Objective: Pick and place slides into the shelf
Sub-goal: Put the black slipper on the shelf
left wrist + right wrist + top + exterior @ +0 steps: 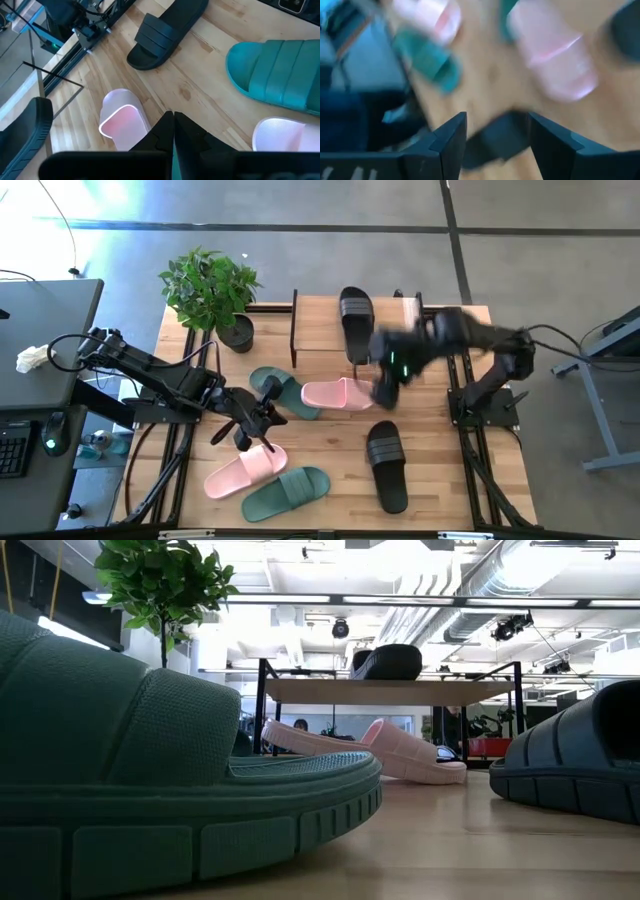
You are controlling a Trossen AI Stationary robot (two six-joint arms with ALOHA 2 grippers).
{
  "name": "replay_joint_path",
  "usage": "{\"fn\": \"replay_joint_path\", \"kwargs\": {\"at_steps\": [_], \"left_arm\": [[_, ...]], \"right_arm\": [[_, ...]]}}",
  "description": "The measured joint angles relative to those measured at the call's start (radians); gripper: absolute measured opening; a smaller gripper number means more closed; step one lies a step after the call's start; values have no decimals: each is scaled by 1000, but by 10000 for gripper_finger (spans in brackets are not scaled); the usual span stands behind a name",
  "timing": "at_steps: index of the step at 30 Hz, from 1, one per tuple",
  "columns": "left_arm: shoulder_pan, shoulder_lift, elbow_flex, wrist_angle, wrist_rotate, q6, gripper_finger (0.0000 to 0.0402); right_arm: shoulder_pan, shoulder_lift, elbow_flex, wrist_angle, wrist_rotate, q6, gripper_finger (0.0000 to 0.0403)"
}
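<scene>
Black slide (356,316) sits on top of the shelf (325,330); a pink slide (338,393) lies just in front. The right gripper (384,392), jaws half open, hovers beside it holding nothing. The left gripper (243,437) is closed, empty.

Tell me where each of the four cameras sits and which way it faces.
High: overhead, straight down on the table; both arms, left gripper, right gripper.
Low: at tabletop level, facing the shelf past a green slide; no arm.
Left wrist: down past its shut fingers at slides.
Right wrist: blurred, down past its open fingers.
Shared: high and low both show the black slide on the shelf.
</scene>
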Motion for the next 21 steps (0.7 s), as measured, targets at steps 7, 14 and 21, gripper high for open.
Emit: {"fn": "replay_joint_path", "kwargs": {"at_steps": [7, 14, 21], "left_arm": [[0, 0, 0, 8, -33, 22, 3], [0, 0, 0, 9, -31, 38, 3], [0, 0, 0, 9, -29, 27, 3]], "right_arm": [[267, 0, -201, -21, 98, 207, 195], [450, 3, -478, -23, 211, 415, 195], [545, 3, -637, 1, 217, 545, 195]]}}
